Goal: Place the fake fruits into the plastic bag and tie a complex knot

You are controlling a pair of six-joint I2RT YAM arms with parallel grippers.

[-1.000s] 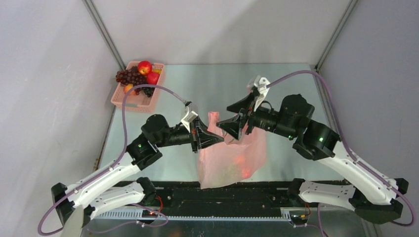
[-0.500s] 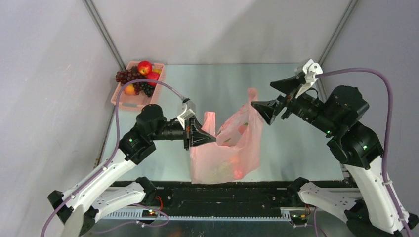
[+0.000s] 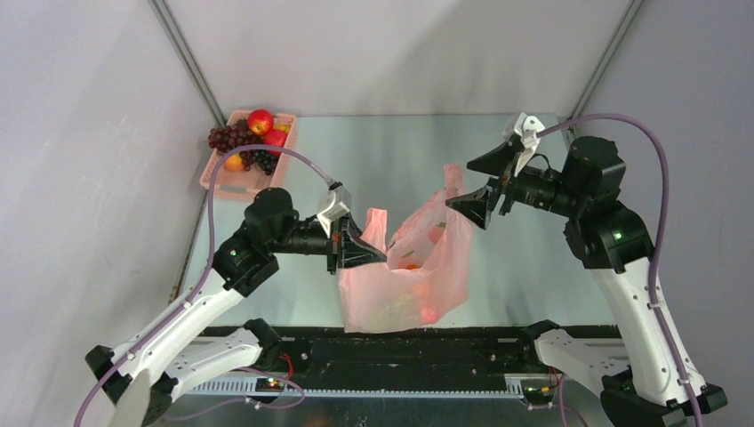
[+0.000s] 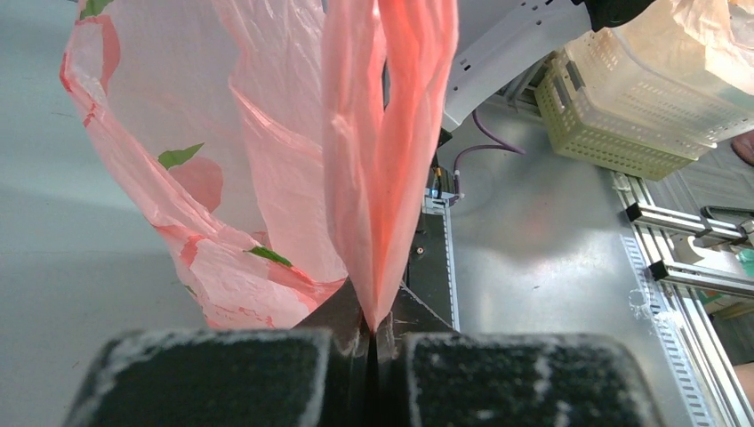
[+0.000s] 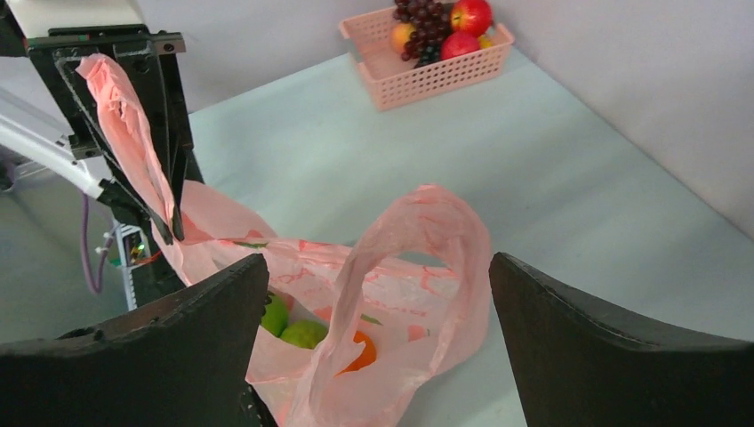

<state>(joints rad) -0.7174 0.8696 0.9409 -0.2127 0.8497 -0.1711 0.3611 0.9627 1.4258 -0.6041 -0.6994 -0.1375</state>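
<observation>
The pink plastic bag (image 3: 418, 276) stands at the table's near middle with its mouth spread. My left gripper (image 3: 366, 250) is shut on the bag's left handle (image 4: 391, 133), the jaws pressed together on the bunched film (image 4: 373, 334). My right gripper (image 3: 461, 184) is open, its fingers on either side of the bag's upright right handle loop (image 5: 418, 222) without touching it. Two green apples (image 5: 298, 331) and an orange (image 5: 360, 351) lie inside the bag. More fake fruits, a red apple (image 3: 260, 120) and a grape bunch (image 3: 229, 138), sit in the pink basket.
The pink lattice basket (image 3: 251, 175) stands at the far left corner by the grey wall and also shows in the right wrist view (image 5: 427, 80). The black rail (image 3: 400, 347) runs along the near edge just below the bag. Grey walls enclose three sides.
My right gripper has drawn back to the right from the bag's mouth. The bag has spread open and its right handle now stands up. My left gripper has kept its hold.
</observation>
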